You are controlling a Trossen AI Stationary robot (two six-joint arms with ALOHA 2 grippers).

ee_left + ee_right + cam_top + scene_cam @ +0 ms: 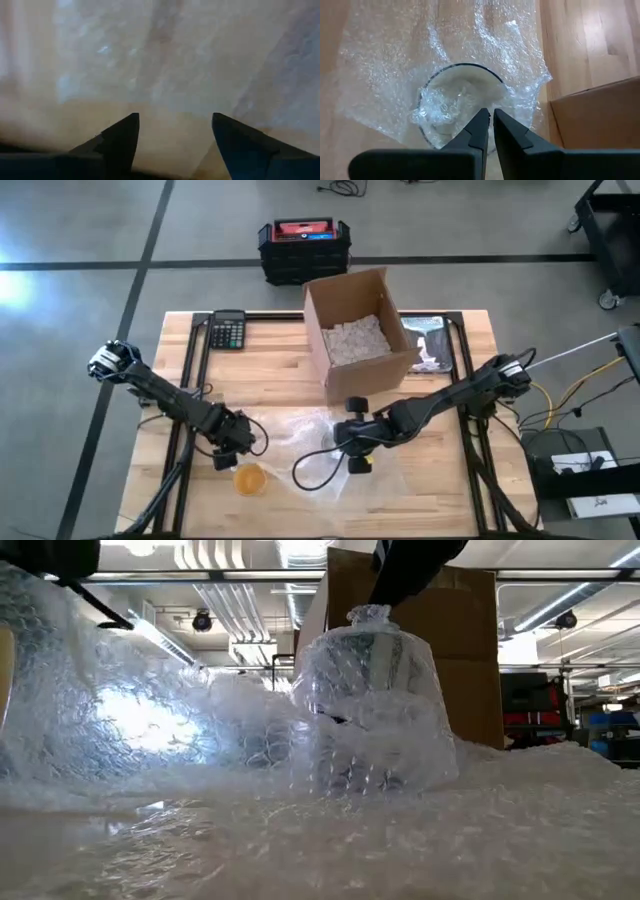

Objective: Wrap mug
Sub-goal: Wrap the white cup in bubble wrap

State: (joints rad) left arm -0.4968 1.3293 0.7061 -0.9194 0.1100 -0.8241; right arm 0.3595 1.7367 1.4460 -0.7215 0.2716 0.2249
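The wooden counter [270,370] carries it all, with an open cardboard box [355,330] of packing fill at the back, probably parked there to receive the parcel. In front of the box spreads the bubble wrap sheet [300,442], and the mug [365,705] stands upright near its middle, already cloaked, the wrap gathered into a twist over its mouth. The right tool [489,126] sits directly over that opening, fingers nearly together, seemingly pinching the bunched wrap to keep it from springing loose, though actual contact is hard to confirm. The left tool [172,137] is spread wide and empty, low over the sheet's left edge, likely ready to pin or lift it. A small yellow roll of tape sits just beside it.
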